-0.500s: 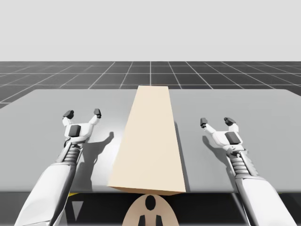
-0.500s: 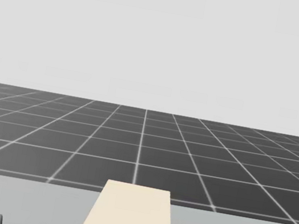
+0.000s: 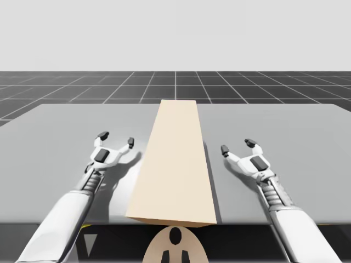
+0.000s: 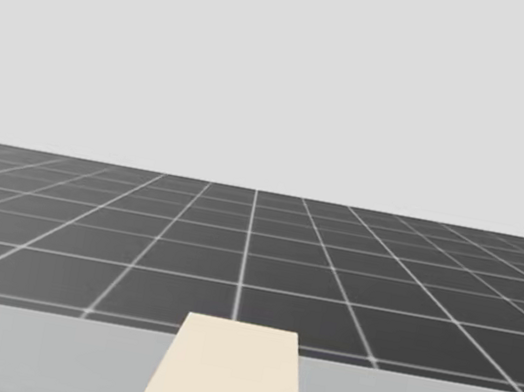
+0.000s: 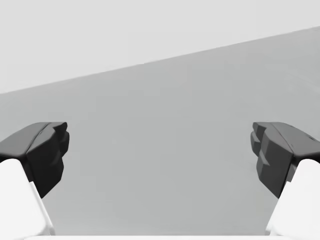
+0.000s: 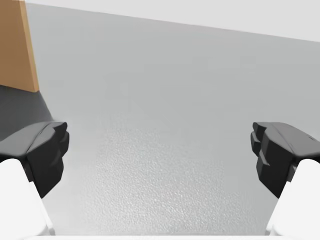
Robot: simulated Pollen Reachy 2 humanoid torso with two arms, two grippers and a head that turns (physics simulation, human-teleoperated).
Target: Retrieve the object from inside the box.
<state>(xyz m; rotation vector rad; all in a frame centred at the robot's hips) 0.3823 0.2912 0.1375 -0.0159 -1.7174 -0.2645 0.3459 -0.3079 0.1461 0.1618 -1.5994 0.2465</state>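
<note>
A long tan box (image 3: 174,161) with its lid shut lies down the middle of the grey table (image 3: 66,126); its far end (image 4: 230,378) shows in the head view. Whatever is inside is hidden. My left gripper (image 3: 116,138) stands open just left of the box, nothing between its fingers (image 5: 42,152). My right gripper (image 3: 237,146) stands open just right of the box, also holding nothing. In the right wrist view an orange-brown side of the box (image 6: 15,47) lies ahead and to one side of the fingers (image 6: 277,155).
Bare grey table surface (image 3: 296,131) stretches on both sides of the box. Beyond the table's far edge (image 4: 413,377) lies a dark gridded floor (image 4: 251,255).
Both grippers have moved inward toward the box and nearer to me, staying open. The fingertip seen low in the head view is gone from it.
</note>
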